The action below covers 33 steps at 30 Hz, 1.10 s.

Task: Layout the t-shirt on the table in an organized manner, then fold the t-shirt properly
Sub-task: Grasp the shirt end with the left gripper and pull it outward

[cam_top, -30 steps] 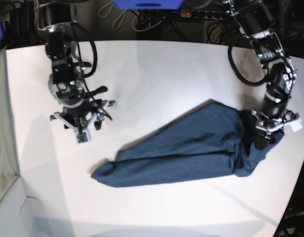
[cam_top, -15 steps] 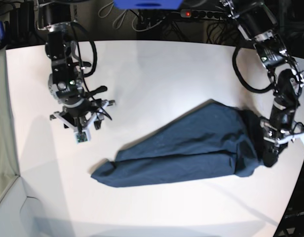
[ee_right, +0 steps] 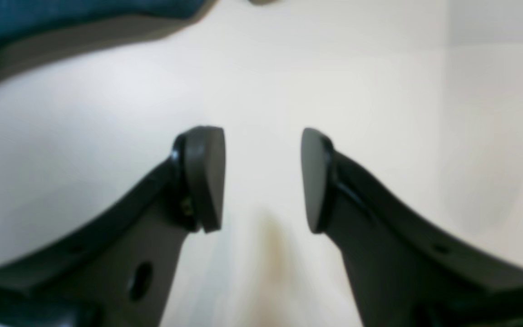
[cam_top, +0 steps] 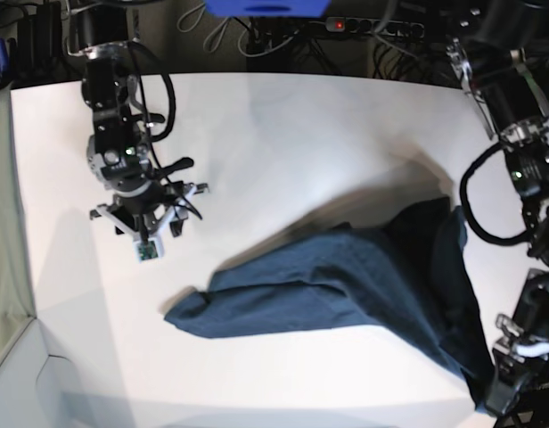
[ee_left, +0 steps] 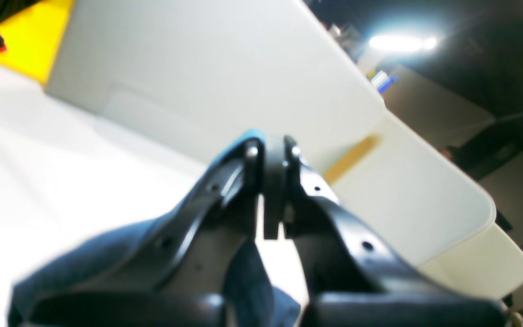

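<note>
T-shirt [cam_top: 346, 285], dark navy, lies bunched across the near-right part of the table [cam_top: 283, 134]. 1 end trails toward the middle of the near edge; the other end is drawn up and stretched to the near-right corner, where it reaches the left gripper [cam_top: 499, 392].

Left gripper [ee_left: 273, 181]: jaws pressed together. Left wrist view shows blue cloth along the outside of 1 finger and under the gripper body, so it appears to pinch a fold of the t-shirt; the contact itself is blurred.

Right gripper [cam_top: 145, 242]: over the far-left part of the table, pointing down, well apart from the shirt. In the right wrist view its 2 pads [ee_right: 204, 177] stand spread with only bare white tabletop between them; a strip of navy cloth shows at that view's top-left corner.
</note>
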Tool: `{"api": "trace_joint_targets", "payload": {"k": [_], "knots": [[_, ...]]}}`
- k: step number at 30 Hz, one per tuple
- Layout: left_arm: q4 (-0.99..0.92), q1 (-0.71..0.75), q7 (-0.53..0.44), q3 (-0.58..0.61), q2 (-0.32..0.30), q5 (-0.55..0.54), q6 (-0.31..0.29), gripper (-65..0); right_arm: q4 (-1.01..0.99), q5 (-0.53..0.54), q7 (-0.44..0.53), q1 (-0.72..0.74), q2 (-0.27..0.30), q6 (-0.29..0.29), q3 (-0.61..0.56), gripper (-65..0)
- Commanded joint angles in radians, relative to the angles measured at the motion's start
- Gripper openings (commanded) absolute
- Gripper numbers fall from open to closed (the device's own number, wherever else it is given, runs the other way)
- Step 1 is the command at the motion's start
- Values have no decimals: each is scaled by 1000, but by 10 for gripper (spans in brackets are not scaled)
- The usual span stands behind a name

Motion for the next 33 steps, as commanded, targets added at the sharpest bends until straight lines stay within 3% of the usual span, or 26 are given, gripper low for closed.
{"api": "trace_joint_targets", "payload": {"k": [1, 10, 16, 30, 33], "knots": [[5, -50, -28, -4, -19, -33, -4, -647, 24, -4, 27, 18, 5, 8, 6, -373], [-107, -262, -26, 34, -58, -33, -4, -647, 63, -4, 27, 10, 0, 9, -2, -373], [-194, -382, -26, 113, -73, -27, -4, -647, 124, -4, 33, -4, -4, 11, -92, -373], [-367, -394, -37, 148, -74, -25, -10, -647, -54, -4, 36, 38, -152, 11, -238, -368], [-403, -394, -37, 148, -74, -25, -10, -647, -71, -4, 25, 73, -170, 11, -269, -331]]}}
